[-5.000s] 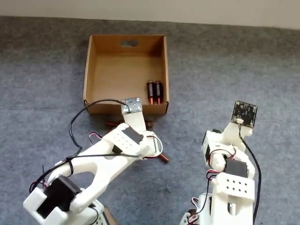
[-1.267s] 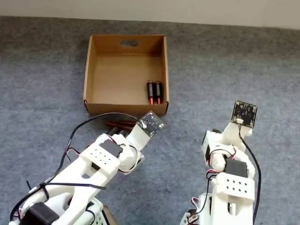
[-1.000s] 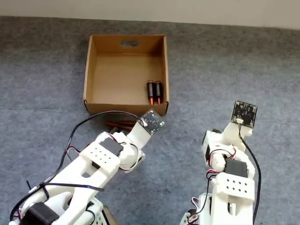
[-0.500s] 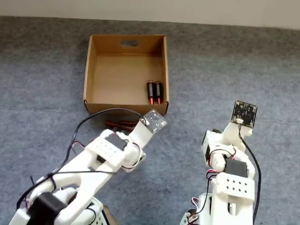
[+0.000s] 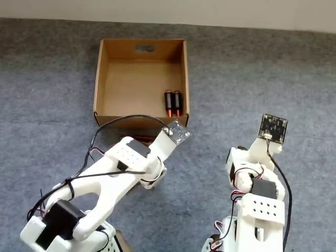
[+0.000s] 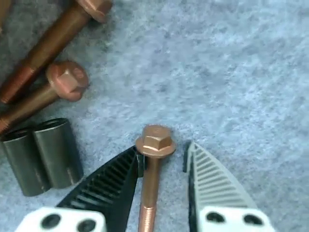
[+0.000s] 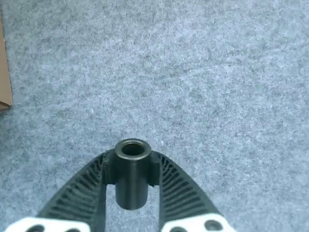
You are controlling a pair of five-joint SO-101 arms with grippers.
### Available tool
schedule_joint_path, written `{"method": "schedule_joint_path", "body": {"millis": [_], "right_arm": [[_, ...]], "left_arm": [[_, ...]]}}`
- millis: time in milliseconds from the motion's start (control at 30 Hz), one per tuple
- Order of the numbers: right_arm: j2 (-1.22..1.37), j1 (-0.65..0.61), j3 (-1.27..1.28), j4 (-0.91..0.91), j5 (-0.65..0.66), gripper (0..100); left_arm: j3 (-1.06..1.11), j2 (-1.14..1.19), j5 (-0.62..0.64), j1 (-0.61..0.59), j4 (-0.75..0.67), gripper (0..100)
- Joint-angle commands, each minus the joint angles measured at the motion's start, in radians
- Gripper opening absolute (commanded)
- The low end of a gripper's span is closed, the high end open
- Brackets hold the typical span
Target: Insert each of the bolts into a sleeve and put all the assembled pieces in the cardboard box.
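My left gripper stands open low over the grey carpet, with a copper bolt lying between its fingers. The black finger touches the bolt's hex head, and the white finger stands a little off it. Two dark sleeves lie side by side close to the black finger, and two more bolts lie beyond them. My right gripper is shut on a dark sleeve above the carpet, its bore pointing away from the wrist. The cardboard box holds two assembled pieces near its front right corner.
In the high view the left arm lies just in front of the box's front wall, and the right arm stands apart at the lower right. A corner of the box shows in the right wrist view. Open carpet lies between the arms.
The left gripper has shifted slightly to the left and back. The right arm has kept still with its sleeve.
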Motion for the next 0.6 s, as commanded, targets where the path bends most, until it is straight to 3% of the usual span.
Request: {"method": "schedule_joint_path", "body": {"millis": [0,333,567], "right_arm": [[-0.019,0.005,-0.008,-0.013,-0.009,0.6],[-0.021,0.004,-0.01,-0.015,-0.009,0.6],[-0.021,-0.002,-0.051,-0.019,-0.009,0.6]], "left_arm": [[-0.035,0.001,0.008,-0.024,0.0,0],[-0.038,-0.012,0.006,-0.027,0.032,1],[-0.03,-0.311,0.002,-0.139,0.14,1]]}}
